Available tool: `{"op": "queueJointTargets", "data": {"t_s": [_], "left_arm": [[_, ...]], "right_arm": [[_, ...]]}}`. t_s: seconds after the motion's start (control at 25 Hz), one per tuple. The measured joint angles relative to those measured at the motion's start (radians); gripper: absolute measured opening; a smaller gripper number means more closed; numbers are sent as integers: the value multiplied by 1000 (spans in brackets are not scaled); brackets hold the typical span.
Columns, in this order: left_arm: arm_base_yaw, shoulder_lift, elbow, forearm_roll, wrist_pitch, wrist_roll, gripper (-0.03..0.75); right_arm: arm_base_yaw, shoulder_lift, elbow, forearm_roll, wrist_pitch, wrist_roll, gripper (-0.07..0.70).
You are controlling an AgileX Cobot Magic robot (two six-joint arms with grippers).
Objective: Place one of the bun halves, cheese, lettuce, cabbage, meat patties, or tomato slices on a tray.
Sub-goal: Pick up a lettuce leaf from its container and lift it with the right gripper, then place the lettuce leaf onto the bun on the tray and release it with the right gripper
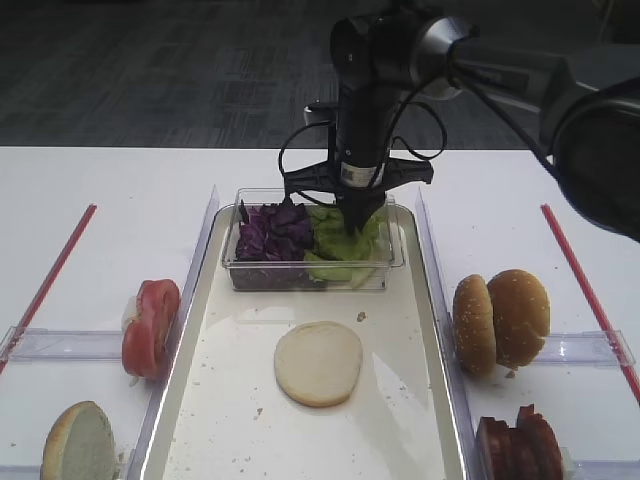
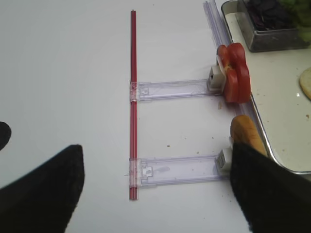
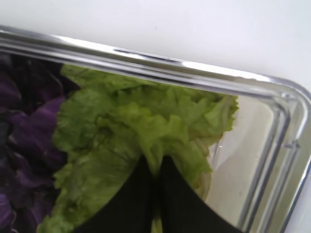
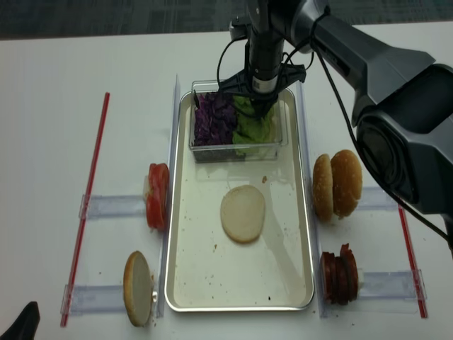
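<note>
Green lettuce [image 3: 146, 121] fills the right half of a clear container [image 1: 300, 275], and purple cabbage [image 1: 270, 232] fills the left half. My right gripper [image 3: 155, 167] reaches down into the container and is shut on a fold of lettuce. One pale bun half [image 1: 318, 362] lies flat on the metal tray [image 1: 220, 400]. Tomato slices [image 1: 150, 325] and another bun half [image 1: 78, 442] stand in holders left of the tray. Buns [image 1: 500, 320] and meat patties [image 1: 520, 445] stand on its right. Cheese is out of view. My left gripper [image 2: 155, 189] hangs open over bare table.
Clear plastic holders [image 2: 175, 90] and a red strip [image 2: 132, 97] lie on the white table left of the tray. A second red strip [image 1: 585, 290] runs along the right side. The container sits at the tray's far end.
</note>
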Motion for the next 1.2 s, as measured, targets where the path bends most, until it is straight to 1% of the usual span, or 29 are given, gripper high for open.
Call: {"op": "queueJointTargets", "data": {"t_s": [0.28,0.56,0.84,1.2], "left_arm": [[0,0,0,0,0,0,564],[0,0,0,0,0,0,564],[0,0,0,0,0,0,564],[0,0,0,0,0,0,564]], "right_arm": [[0,-48,0,44,2,3,57],[0,-108,0,49,6,7,56],[0,-140,0,87,10,7,56],[0,-197,0,90,14,10,56]]}}
